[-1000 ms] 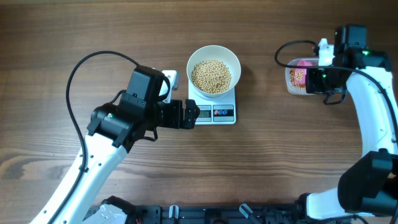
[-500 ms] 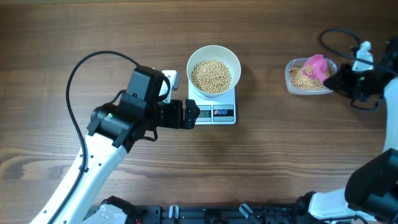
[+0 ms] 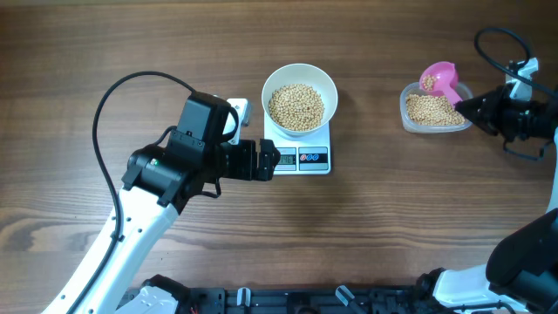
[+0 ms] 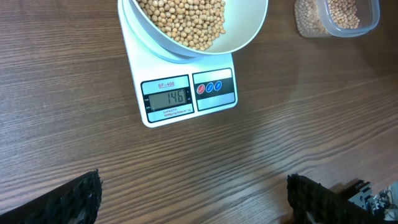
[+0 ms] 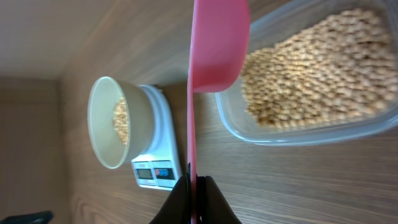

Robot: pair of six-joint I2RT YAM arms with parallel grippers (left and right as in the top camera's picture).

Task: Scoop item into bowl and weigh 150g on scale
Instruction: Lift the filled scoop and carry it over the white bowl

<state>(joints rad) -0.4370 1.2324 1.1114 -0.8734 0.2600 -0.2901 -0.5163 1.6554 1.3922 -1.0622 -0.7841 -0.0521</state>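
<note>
Overhead view, contents of the brown wooden table (image 3: 392, 227):

1. Small white square digital kitchen scale (image 3: 314, 159), at the centre of the table, with a grey display and a dark button panel on its near edge. The left wrist view shows the display (image 4: 166, 98) reading 146.
2. Round plain white deep bowl (image 3: 265, 92), standing on the scale's platform and covering most of it.
3. Small round tan-beige beans (image 3: 296, 106), one heap inside the bowl with its level below the rim. A second lot lies in item 4.
4. Clear rectangular plastic container with rounded corners (image 3: 405, 109), on the table well to the right of the scale, holding a layer of beans.
5. Pink plastic scoop (image 3: 440, 77), its cup over the far rim of the container. A few beans appear to lie in it. The handle runs to item 6.
6. Right gripper (image 3: 469, 106), just beside the container's right end. Its fingers are pinched fully together on the scoop's handle, which the right wrist view shows edge-on.
7. Left gripper (image 3: 268, 161), just left of the scale's display. Its fingers are spread as wide as they go, with nothing between them. The black fingertips (image 4: 74, 199) sit in the lower corners of the left wrist view, over bare table, facing the scale.
</note>
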